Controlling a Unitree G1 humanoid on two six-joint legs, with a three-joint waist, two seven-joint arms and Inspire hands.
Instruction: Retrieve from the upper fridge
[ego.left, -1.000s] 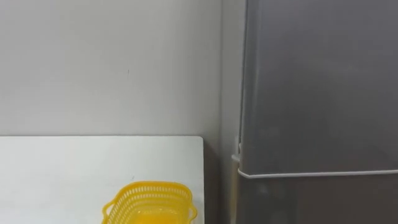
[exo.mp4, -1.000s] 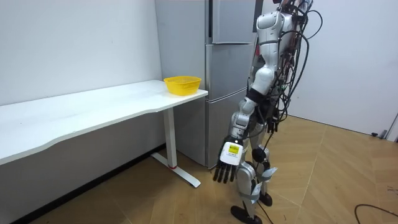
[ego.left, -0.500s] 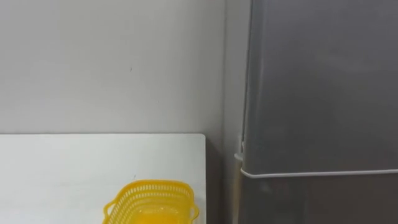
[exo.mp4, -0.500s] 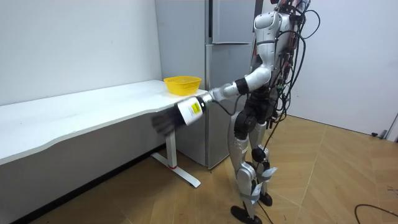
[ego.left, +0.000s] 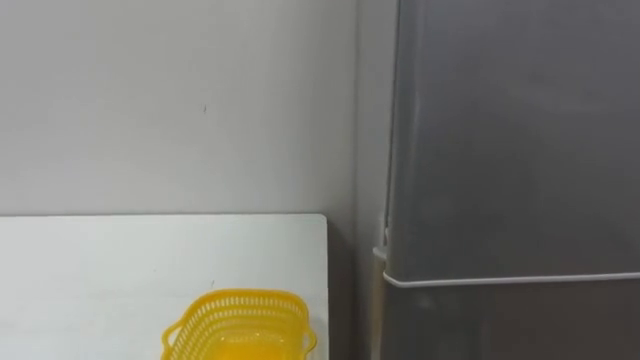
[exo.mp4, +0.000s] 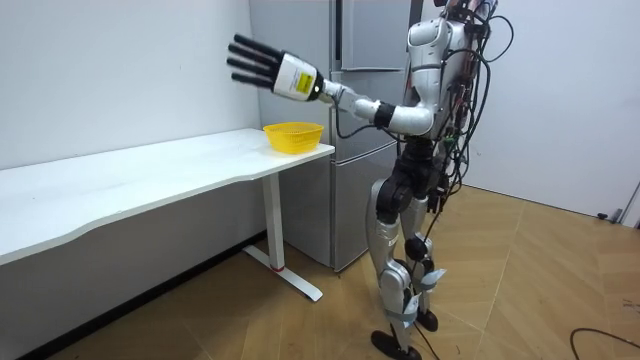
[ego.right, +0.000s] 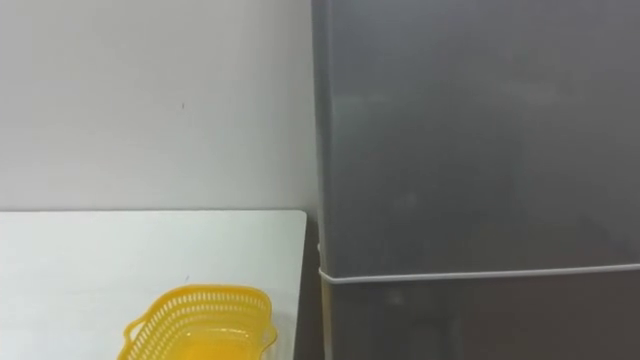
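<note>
A grey fridge (ego.left: 510, 140) fills the right side of my eye views, and its upper door is shut. A pale seam (ego.left: 510, 280) divides the upper door from the lower one. In the room view I stand upright facing the fridge (exo.mp4: 360, 40), close to it. My left hand (exo.mp4: 258, 66) is stretched out at about shoulder height toward the room view's left, above the table's end, fingers straight and spread, holding nothing.
A white table (ego.left: 120, 260) stands against the wall to the left of the fridge. A yellow mesh basket (ego.left: 240, 325) sits near the table's right end, also seen in the room view (exo.mp4: 293, 136). A narrow gap separates table and fridge.
My left arm has swung up from hanging beside my leg, past the table's edge, to about shoulder height. The fridge door stays shut.
</note>
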